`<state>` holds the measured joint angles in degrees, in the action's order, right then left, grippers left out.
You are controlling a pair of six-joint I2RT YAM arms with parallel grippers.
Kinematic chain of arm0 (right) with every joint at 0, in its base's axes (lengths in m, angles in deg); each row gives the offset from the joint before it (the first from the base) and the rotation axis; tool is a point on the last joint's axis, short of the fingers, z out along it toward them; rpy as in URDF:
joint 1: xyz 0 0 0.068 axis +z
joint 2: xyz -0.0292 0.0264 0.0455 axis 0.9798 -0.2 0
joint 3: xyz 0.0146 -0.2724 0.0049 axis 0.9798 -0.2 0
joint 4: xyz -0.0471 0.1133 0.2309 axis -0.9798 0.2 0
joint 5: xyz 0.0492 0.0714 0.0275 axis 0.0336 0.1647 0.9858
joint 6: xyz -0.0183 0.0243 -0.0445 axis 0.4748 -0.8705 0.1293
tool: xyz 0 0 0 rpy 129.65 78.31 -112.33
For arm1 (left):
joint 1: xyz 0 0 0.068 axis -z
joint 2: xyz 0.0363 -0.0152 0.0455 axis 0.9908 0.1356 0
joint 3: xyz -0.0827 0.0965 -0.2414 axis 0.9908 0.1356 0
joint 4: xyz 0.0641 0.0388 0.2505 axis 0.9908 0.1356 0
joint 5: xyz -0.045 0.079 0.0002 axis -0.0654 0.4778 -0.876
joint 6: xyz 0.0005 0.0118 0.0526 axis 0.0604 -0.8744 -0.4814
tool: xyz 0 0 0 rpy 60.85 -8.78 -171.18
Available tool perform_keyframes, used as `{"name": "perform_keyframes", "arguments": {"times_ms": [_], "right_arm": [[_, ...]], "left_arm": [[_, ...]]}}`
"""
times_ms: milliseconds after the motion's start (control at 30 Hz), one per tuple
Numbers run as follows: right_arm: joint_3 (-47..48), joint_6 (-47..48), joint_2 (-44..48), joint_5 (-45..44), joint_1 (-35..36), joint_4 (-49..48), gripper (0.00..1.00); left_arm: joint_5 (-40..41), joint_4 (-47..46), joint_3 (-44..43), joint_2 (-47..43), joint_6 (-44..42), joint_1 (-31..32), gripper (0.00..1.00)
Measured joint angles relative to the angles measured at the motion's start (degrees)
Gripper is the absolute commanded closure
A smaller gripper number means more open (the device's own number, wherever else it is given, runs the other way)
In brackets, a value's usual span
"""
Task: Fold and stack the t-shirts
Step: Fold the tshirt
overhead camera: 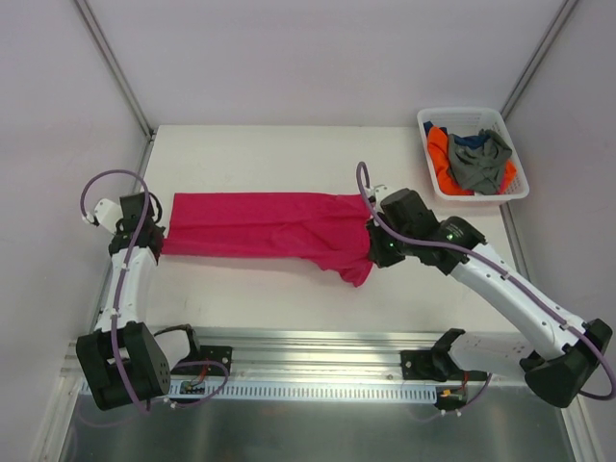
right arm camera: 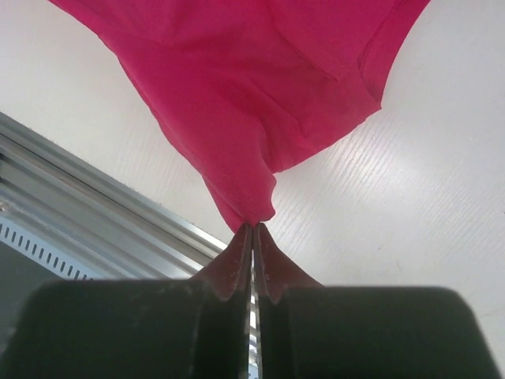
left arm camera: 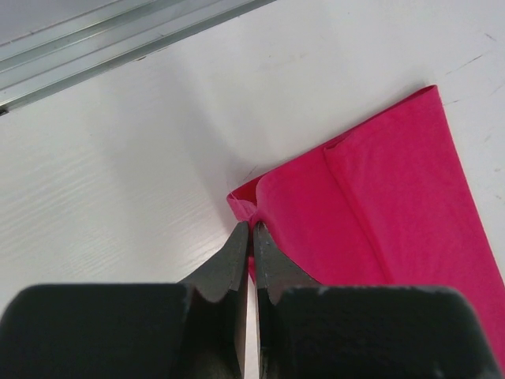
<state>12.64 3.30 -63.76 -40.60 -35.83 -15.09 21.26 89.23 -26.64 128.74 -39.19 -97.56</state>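
White tabletop inside a pale-walled enclosure, seen from above and from both wrists. One magenta-pink short-sleeved cloth t-shirt lies drawn out lengthwise across the middle of the surface, running from near the left edge to right of centre, with a loose fold drooping toward the near edge at its right end. The left gripper meets the shirt's left end; its two dark fingers are pressed together, pinching a small tuck of hem where the cloth is doubled over. The right gripper meets the opposite end; its fingers are likewise closed tight on a gathered point of pink fabric, from which the cloth fans outward. At the far right corner of the surface stands a white slotted plastic basket containing a crumpled grey t-shirt, an orange t-shirt beneath it and a dark blue t-shirt at the back. A ribbed aluminium rail borders the near edge.
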Motion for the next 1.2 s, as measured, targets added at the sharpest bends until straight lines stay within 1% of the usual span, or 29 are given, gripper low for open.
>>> {"name": "perform_keyframes", "arguments": {"times_ms": [133,200,400,567,733,933,1200], "right_arm": [[0.11,-0.46,-0.46,-0.46,1.2,0.0,0.99],[1.07,0.0,-2.25,-0.9,1.36,0.07,0.99],[8.39,3.78,-12.76,-3.5,1.33,-0.83,0.99],[14.34,7.13,-19.71,-4.28,0.94,-1.86,0.99],[19.04,10.49,-24.79,-3.76,-1.11,-3.28,0.99],[21.59,13.66,-29.2,-1.84,-4.42,-4.42,0.99],[24.83,16.31,-33.73,1.31,-7.5,-5.11,0.99]], "left_arm": [[0.02,0.74,0.5,0.0,0.07,0.0,1.0],[0.13,0.72,0.61,0.0,0.2,0.0,1.0],[1.27,0.72,0.72,0.9,0.26,0.0,1.0],[1.53,0.74,0.72,2.89,0.46,0.0,1.0],[1.55,0.55,0.72,5.14,0.94,0.0,1.0],[1.53,-0.09,0.24,8.92,1.29,0.0,1.0],[1.7,-1.79,-4.31,14.01,1.27,0.0,1.0]]}}
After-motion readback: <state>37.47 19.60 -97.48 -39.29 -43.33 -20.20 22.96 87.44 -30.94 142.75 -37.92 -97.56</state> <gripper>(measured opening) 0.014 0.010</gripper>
